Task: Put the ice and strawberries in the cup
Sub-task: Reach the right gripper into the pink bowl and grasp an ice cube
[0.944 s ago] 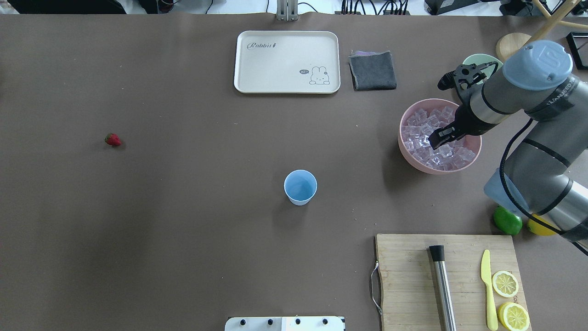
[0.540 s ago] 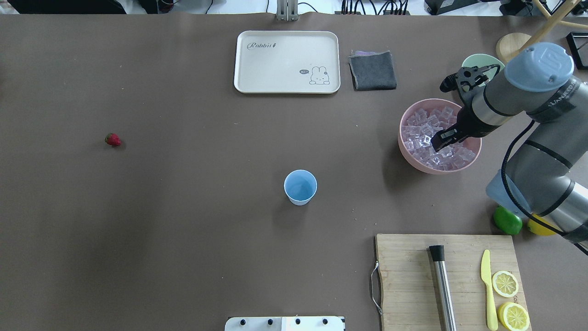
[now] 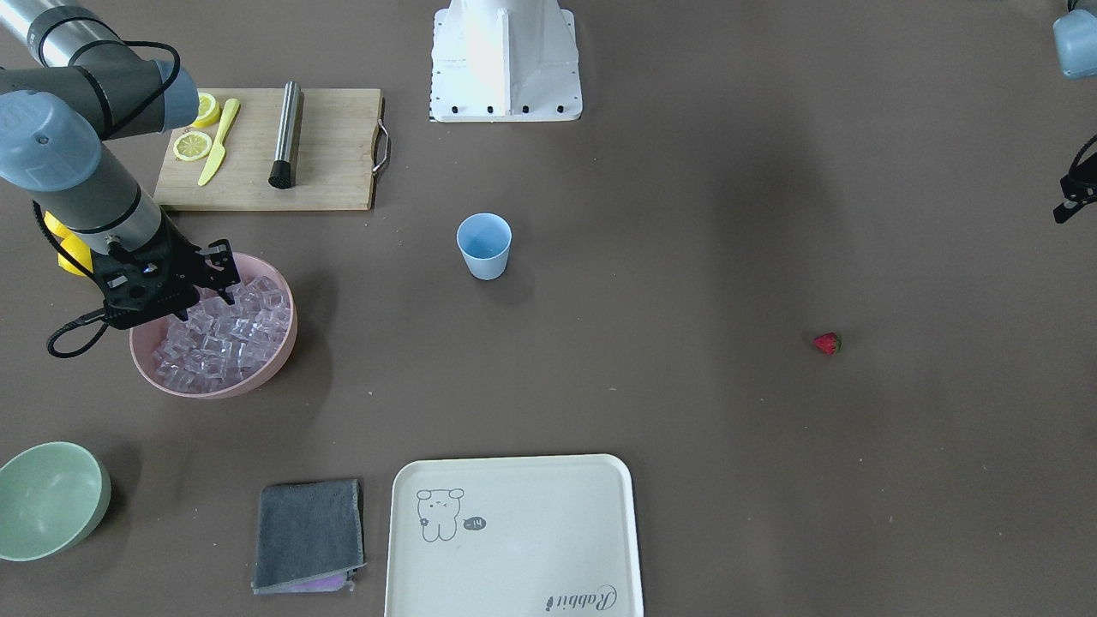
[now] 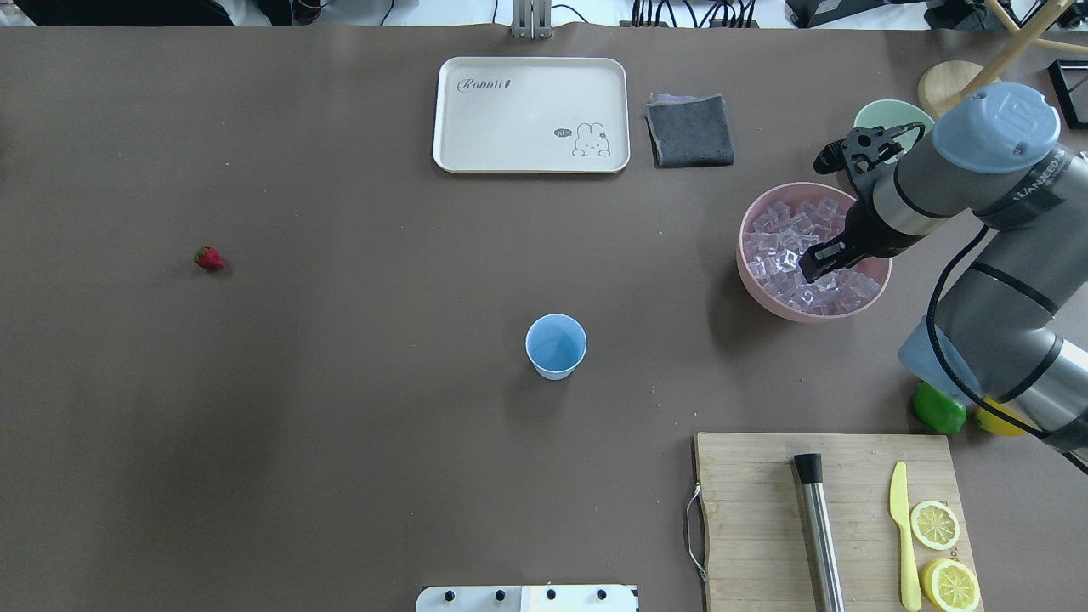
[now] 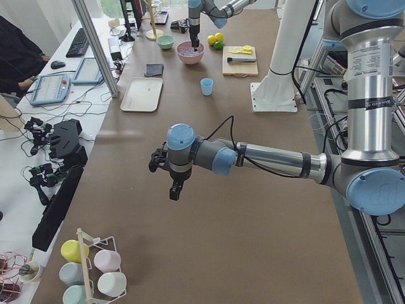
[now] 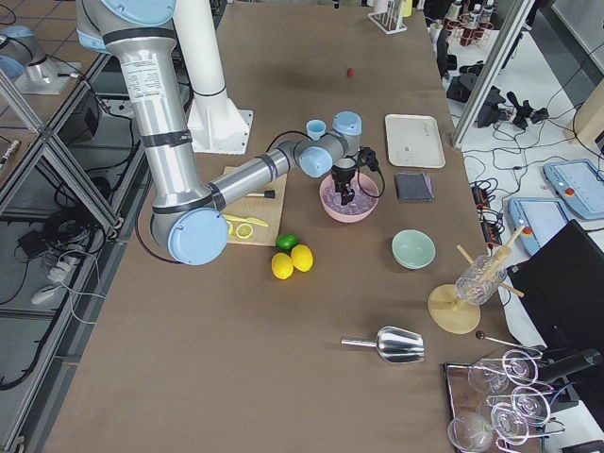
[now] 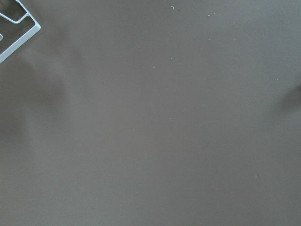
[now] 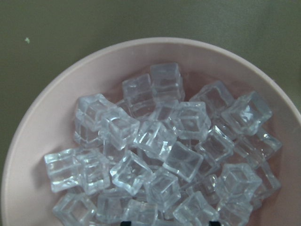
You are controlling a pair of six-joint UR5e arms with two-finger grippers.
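Observation:
The light-blue cup [image 4: 556,344] stands upright and empty mid-table, also in the front view [image 3: 484,244]. The strawberry [image 4: 209,258] lies alone far to the left. Many clear ice cubes [image 4: 778,234] fill a pink bowl [image 4: 748,289]. My right gripper [image 4: 807,268] is just above the cubes in the bowl. In the right wrist view its two fingertips show wide apart at the bottom edge, open, with ice [image 8: 160,141] between and below them. My left gripper [image 5: 174,190] hovers over bare table far from everything; I cannot tell its state.
A cutting board [image 4: 756,510] at the near right holds a steel muddler [image 4: 820,535], a yellow knife [image 4: 905,544] and lemon halves [image 4: 935,524]. A lime [image 4: 939,410] lies beside the right arm. A tray [image 4: 531,115], grey cloth [image 4: 690,130] and green bowl [image 3: 47,497] lie at the far side.
My right gripper has sunk slightly lower toward the ice bowl and the wrist has shifted a little right. Cup and strawberry have not moved.

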